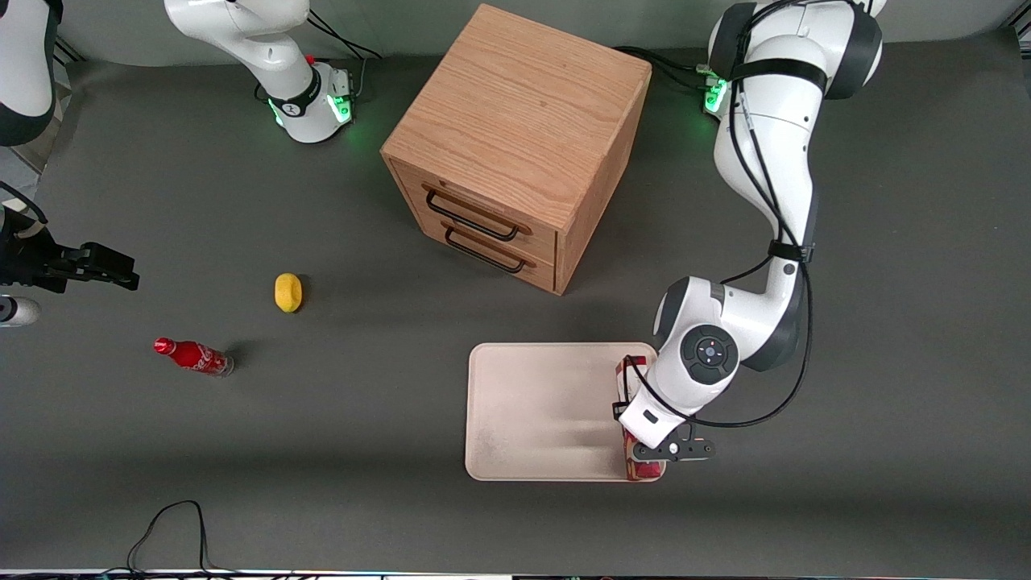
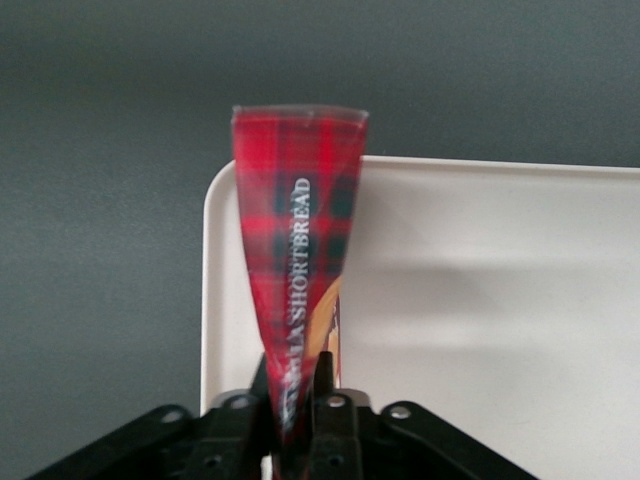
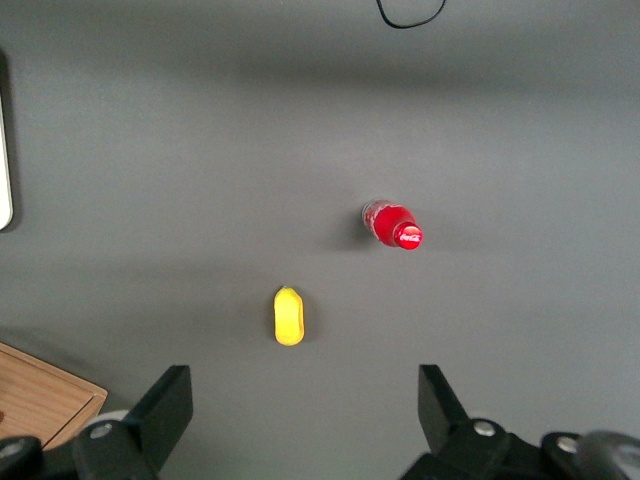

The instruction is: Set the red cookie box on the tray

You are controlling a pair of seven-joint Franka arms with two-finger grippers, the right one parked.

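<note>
Only the wrist camera on the working arm gives a close look at the red cookie box (image 2: 298, 260): a tartan carton with "SHORTBREAD" printed along it, pinched between the gripper (image 2: 300, 400) fingers (image 2: 325, 385), which press against its two long faces. From the front camera the same box (image 1: 644, 469) is mostly covered by the wrist, with just a red end peeking out at the tray's (image 1: 540, 403) near corner on the working arm's side, and another bit (image 1: 624, 372) showing above the wrist. Whether it rests on the tray or hangs just over the rim, I cannot tell.

Seen from the front, the gripper (image 1: 648, 457) sits at about 4 o'clock from the tray's middle, right over that edge. The arm reaches down from its base at the table's 1 o'clock, elbow bent, forearm folding in toward the tray, wrist pointing straight down.

Elsewhere, the front camera shows a wooden drawer cabinet (image 1: 515, 145) at 12 o'clock from the tray. Toward the parked arm's end are a yellow lemon (image 1: 288, 292) and a small red soda bottle (image 1: 193, 356) standing upright; the parked wrist's camera looks straight down on both (image 3: 289, 315) (image 3: 392, 224).
</note>
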